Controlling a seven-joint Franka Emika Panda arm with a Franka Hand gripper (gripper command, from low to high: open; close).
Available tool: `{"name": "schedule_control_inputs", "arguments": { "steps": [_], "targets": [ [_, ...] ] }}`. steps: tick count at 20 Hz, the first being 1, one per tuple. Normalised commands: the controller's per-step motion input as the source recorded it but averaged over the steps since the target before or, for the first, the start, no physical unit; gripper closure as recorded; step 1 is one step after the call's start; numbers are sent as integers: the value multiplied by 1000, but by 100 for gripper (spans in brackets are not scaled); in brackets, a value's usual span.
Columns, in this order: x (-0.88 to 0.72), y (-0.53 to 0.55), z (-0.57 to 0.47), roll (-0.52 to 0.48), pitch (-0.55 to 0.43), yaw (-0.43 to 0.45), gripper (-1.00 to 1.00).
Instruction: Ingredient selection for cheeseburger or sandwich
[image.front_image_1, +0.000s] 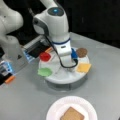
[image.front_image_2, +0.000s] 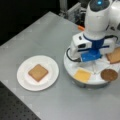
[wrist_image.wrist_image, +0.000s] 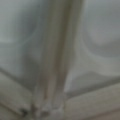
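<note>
One brown toast square (image.front_image_1: 72, 114) lies on the white plate (image.front_image_1: 55, 108) at the bottom. Higher up, the gripper (image.front_image_1: 65, 60) hangs over the round tray (image.front_image_1: 65, 78); I cannot tell if it is spread or pressed together.

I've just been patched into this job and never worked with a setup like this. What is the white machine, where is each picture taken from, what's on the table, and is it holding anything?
The white machine is a robot arm; its gripper hangs low over the middle of a round white tray on the grey table. Two pictures come from cameras off the arm, the third from a camera on its wrist, which shows only the tray's surface from very close.

On the tray's rim lie toy ingredients: a red round, a green round, a brown patty, a cheese square, and, in a front view, a toast square. A second toast square already lies on the paper plate. The arm's body hides the fingers, so I cannot tell whether they are spread or pressed together, but nothing is held.
</note>
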Motion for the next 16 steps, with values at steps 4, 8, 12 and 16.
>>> {"name": "schedule_control_inputs", "arguments": {
  "steps": [4,8,12,16],
  "targets": [
    [-178,17,-82,-4,-221,336,-100],
    [-189,17,-92,10,-224,245,-100],
    [-188,39,-93,15,-224,225,-100],
    [-192,63,-89,7,-230,263,-100]
  ]
}}
